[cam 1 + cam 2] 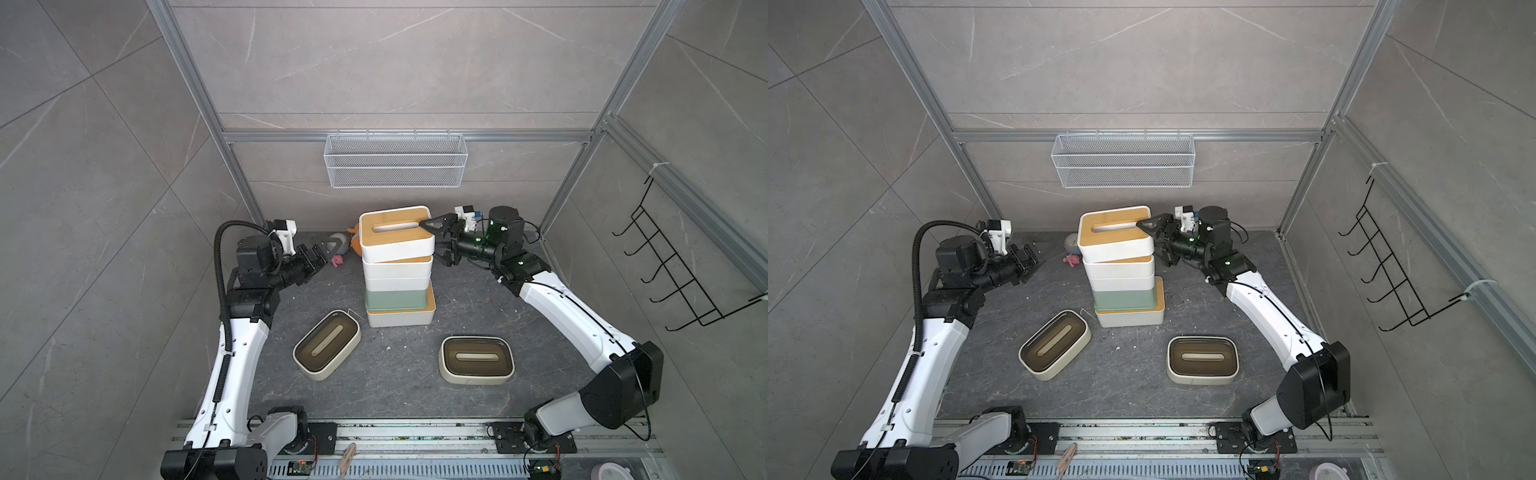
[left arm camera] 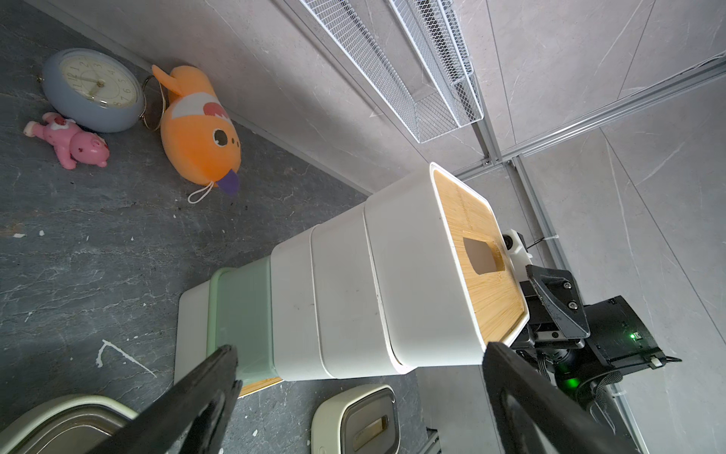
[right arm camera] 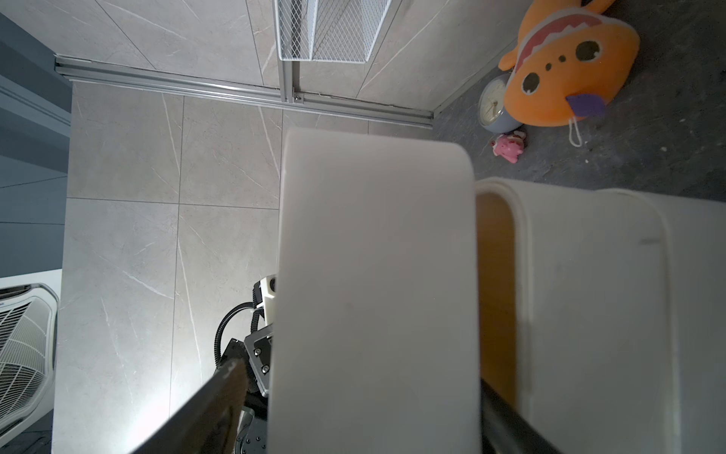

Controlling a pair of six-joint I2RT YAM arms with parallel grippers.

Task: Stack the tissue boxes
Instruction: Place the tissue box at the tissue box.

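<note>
- A stack [image 1: 397, 286] of five boxes stands mid-surface [image 1: 399, 390], toward the rear edge. From the bottom up: a white bottom box [image 1: 401, 318] with a bamboo lid, a green box [image 1: 395, 300], then two more white ones.
- The top box [image 1: 395, 232] sits on the stack askew and tilted, bamboo lid and slot facing up in both top views.
- Two cream boxes with dark lids lie flat nearer the front edge, well apart. One [image 1: 327, 345] is angled at the front left of the stack, the other [image 1: 476, 359] at the front right.
- The right tool [image 1: 432, 240] is released, its jaws one above the other around the top box's right end.
- The right wrist view shows what the top views can't: a clear gap between one finger [image 3: 231, 377] and the box wall. It also shows a wedge of the next box's bamboo lid [image 3: 495, 295] under the tilted box.
- The right arm has its elbow raised near the right edge, and its forearm slopes in toward the stack.
- The left tool [image 1: 320, 253] is spread wide with nothing in it, off the stack's left side. Its arm is folded, elbow up.
- The left wrist view shows the stack's side wall.
- That view also shows a clock [image 2: 92, 90], a pink toy [image 2: 70, 143] and an orange fish toy [image 2: 200, 133] toward the rear left corner. From above, the stack hides most of the fish.
</note>
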